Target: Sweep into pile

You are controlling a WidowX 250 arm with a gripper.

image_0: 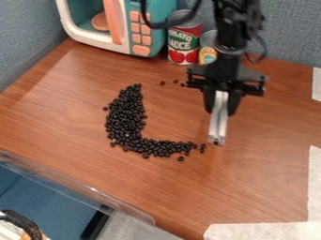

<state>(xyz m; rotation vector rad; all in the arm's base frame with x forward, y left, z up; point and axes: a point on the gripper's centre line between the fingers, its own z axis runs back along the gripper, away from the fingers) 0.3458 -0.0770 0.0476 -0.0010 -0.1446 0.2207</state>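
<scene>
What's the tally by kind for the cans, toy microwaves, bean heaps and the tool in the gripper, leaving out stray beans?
Cans: 2, one large can and one small can
Toy microwave: 1
Bean heap, curved: 1
Silver tool, in the gripper: 1
Total: 5

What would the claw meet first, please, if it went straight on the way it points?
Probably the table, beside the beans, with the tool in the claw touching first; its height is unclear.
</scene>
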